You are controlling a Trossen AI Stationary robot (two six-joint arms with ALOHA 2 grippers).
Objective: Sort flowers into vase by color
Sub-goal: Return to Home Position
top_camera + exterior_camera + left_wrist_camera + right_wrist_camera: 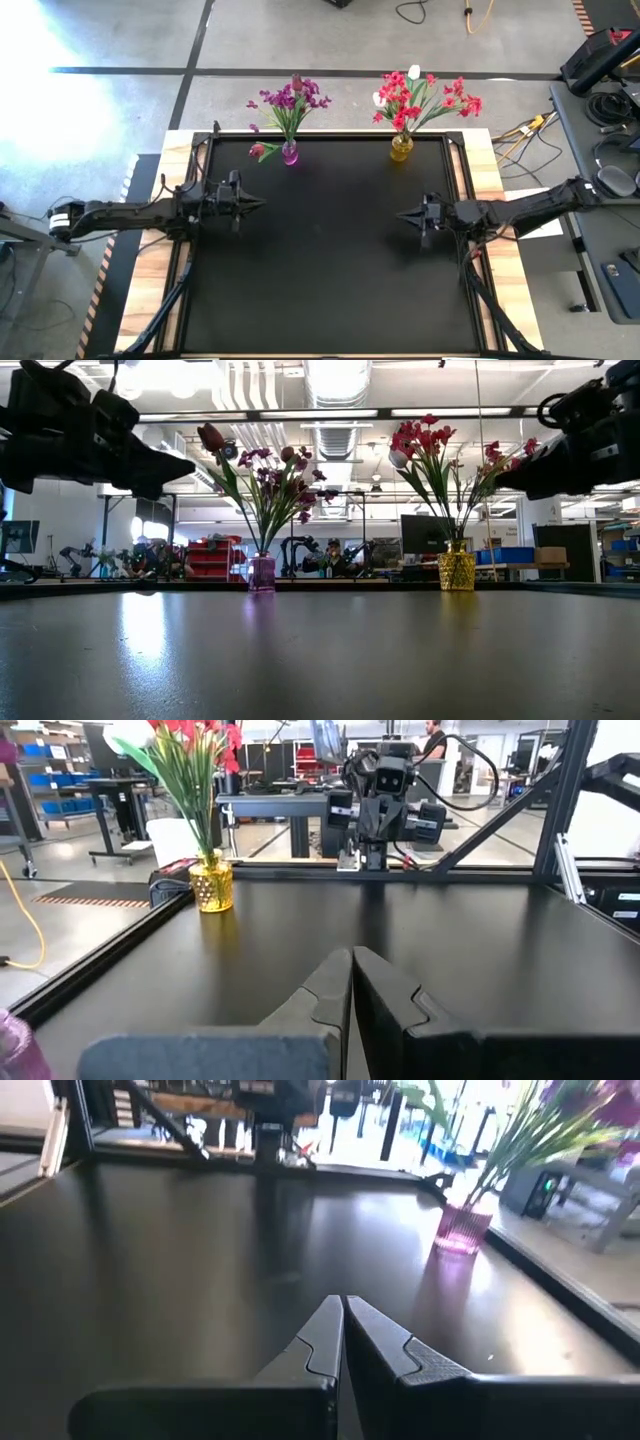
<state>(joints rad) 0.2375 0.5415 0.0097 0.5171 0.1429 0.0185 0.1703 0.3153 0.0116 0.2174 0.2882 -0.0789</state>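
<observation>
We judge sorting done; purple flowers [290, 100] in purple vase [290, 153], red flowers [420, 98] in yellow vase [401, 148], well apart from left gripper [262, 203] and right gripper [398, 214]; both pinched shut, empty.

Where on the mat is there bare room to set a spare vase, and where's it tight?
The black mat is bare across its near half and between the left gripper and right gripper. The strip between the purple vase and yellow vase is free too. Crowded only around those vases at the far edge.
</observation>
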